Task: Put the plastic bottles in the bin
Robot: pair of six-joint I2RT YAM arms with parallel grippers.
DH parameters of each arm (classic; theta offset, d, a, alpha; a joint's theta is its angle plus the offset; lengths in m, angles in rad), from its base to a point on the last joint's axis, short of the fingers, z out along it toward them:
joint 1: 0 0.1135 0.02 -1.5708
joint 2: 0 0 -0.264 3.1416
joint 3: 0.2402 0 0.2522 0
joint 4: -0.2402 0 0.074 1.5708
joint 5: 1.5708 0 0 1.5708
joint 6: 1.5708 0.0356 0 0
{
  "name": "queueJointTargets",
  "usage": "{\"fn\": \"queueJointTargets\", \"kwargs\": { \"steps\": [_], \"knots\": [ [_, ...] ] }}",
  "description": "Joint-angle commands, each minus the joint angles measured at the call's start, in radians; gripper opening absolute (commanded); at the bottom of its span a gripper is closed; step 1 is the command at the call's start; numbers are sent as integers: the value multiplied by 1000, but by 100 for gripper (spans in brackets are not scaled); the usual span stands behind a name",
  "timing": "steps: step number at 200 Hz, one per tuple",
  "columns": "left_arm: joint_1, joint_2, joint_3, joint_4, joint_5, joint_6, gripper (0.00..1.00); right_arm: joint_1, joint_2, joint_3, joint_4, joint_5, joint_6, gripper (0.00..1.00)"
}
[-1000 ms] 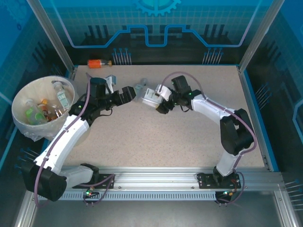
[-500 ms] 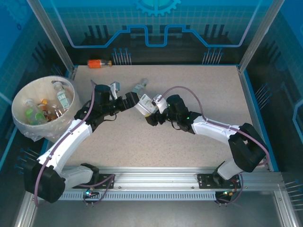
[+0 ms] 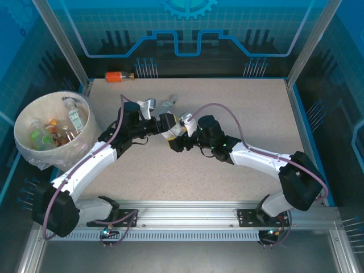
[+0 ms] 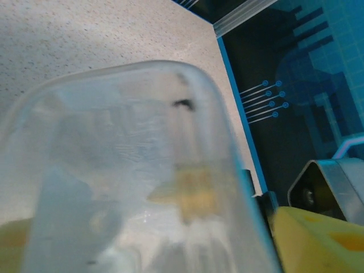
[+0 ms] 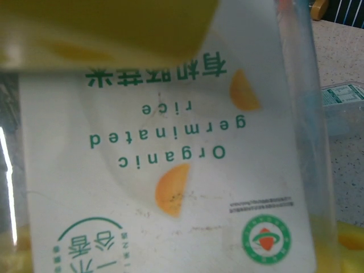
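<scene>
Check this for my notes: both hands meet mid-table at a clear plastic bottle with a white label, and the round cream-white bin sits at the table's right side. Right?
No. The top external view shows the round cream-white bin at the left side of the table. The left hand and right hand do meet mid-table at the clear plastic bottle with a white label.

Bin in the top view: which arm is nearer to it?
Left. The left arm runs just right of the bin, close to its rim; the right arm lies over the middle and right of the table, well away from it.
</scene>
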Motion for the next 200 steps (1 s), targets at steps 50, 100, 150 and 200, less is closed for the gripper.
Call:
{"fn": "queueJointTargets", "kwargs": {
  "steps": [50,100,150,200],
  "knots": [
    [-24,-15,-22,41,-107,-23,54,37,-18,71,-73,-63,-49,78],
    [-24,-76,-28,31,-191,-25,49,37,-68,62,-107,-26,-75,100],
    [-20,-122,54,-92,-242,11,48,38,-142,77,-228,24,-143,100],
    [0,-170,212,-257,-310,95,48,38,-189,88,-343,85,-334,100]
  ]
}}
